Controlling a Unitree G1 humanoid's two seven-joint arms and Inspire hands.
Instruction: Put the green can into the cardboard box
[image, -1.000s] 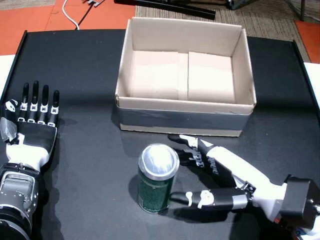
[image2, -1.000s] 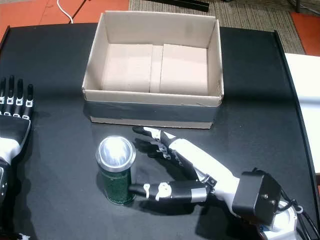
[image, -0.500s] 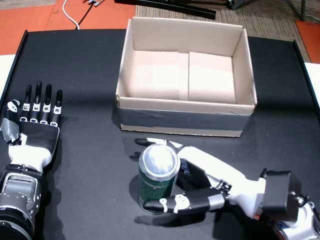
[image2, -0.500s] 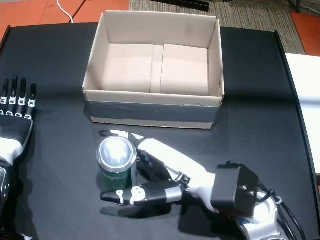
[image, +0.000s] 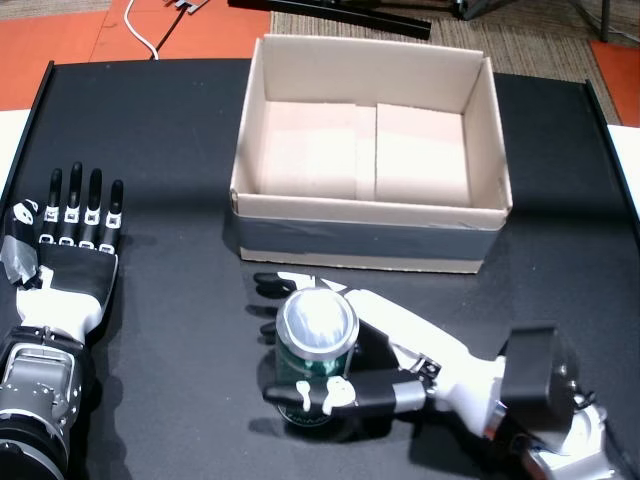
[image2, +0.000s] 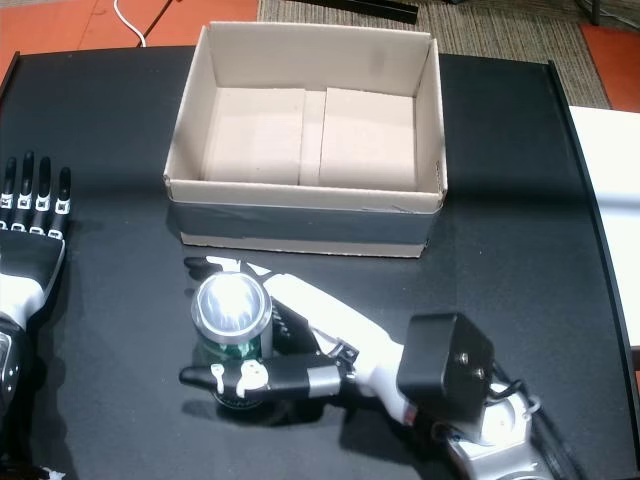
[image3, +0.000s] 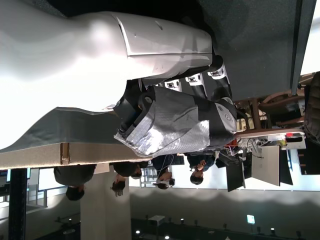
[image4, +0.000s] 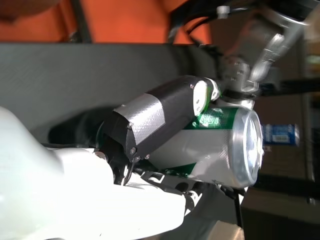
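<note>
The green can (image: 318, 327) with a silver top stands upright on the black table, just in front of the cardboard box (image: 370, 212); both head views show it (image2: 231, 309). My right hand (image: 392, 352) is round it from the right, still open, thumb (image: 330, 394) across the front and fingers (image: 272, 285) stretched out behind. In the right wrist view the thumb (image4: 150, 117) lies over the can (image4: 220, 145). The box (image2: 300, 195) is open and empty. My left hand (image: 66, 250) lies flat and open at the left, far from the can, with its fingers straight.
The table (image: 170, 130) has raised edges at left and right. A white surface (image2: 612, 200) adjoins its right side. Orange floor and a cable (image: 140, 30) lie beyond the far edge. Several people (image3: 165, 175) show in the left wrist view, and a blue can (image4: 280, 135) in the right wrist view.
My right hand slid left from beside the can and came round it, still open, thumb across the front, fingers behind. The can stayed in place. The left hand barely moved.
</note>
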